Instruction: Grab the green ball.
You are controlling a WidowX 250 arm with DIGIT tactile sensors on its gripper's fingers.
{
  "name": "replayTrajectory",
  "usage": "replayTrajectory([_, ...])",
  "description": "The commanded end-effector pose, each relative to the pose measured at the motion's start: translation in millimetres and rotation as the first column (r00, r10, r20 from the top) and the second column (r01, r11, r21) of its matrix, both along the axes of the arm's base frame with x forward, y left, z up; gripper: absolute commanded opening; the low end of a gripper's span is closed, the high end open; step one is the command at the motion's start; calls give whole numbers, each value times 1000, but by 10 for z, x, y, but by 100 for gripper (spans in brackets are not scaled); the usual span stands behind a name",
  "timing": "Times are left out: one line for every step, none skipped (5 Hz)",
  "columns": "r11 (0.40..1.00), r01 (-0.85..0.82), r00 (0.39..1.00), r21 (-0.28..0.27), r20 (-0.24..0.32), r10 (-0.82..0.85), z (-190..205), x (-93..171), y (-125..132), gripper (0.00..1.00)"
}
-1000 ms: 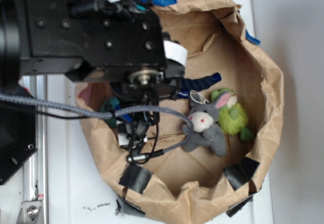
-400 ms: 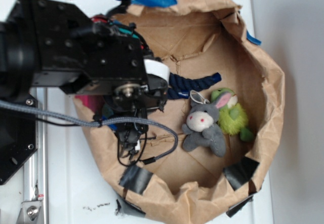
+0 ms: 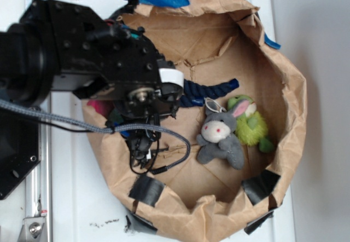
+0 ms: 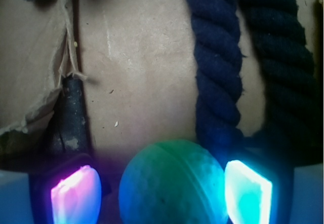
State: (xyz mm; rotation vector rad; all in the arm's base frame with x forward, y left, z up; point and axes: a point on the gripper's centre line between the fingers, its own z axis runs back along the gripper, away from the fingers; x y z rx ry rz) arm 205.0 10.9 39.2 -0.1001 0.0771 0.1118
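In the wrist view the green ball [image 4: 172, 183] lies on the brown paper floor of the bag, between my gripper's [image 4: 162, 196] two glowing pads. The pink pad [image 4: 76, 196] stands a little clear of the ball's left side. The cyan pad [image 4: 248, 193] is at its right side, and I cannot tell if they touch. The gripper is open around the ball. In the exterior view the black arm [image 3: 104, 61] hangs over the left part of the paper bag [image 3: 284, 88] and hides both ball and fingers.
A dark blue rope [image 4: 217, 67] [image 3: 210, 88] lies right beside the ball. A grey donkey toy [image 3: 219, 138] and a fuzzy yellow-green plush [image 3: 252, 126] sit at the bag's right. A pink item [image 3: 98, 106] shows by the left wall. The bag's walls are taped.
The arm has moved down over the bag's left side. The toys have not moved.
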Motion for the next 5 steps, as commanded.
replayTrajectory([1000,-21,999,-9,32,21,34,70,24,0])
replayTrajectory([1000,-8,999,-6,51,9,38,67,18,0])
replayTrajectory([1000,-10,998,-9,55,10,17,70,39,0])
replayTrajectory([1000,-7,998,-8,66,8,53,84,29,0])
replayTrajectory([1000,-4,993,-4,121,4,274,167,9,0])
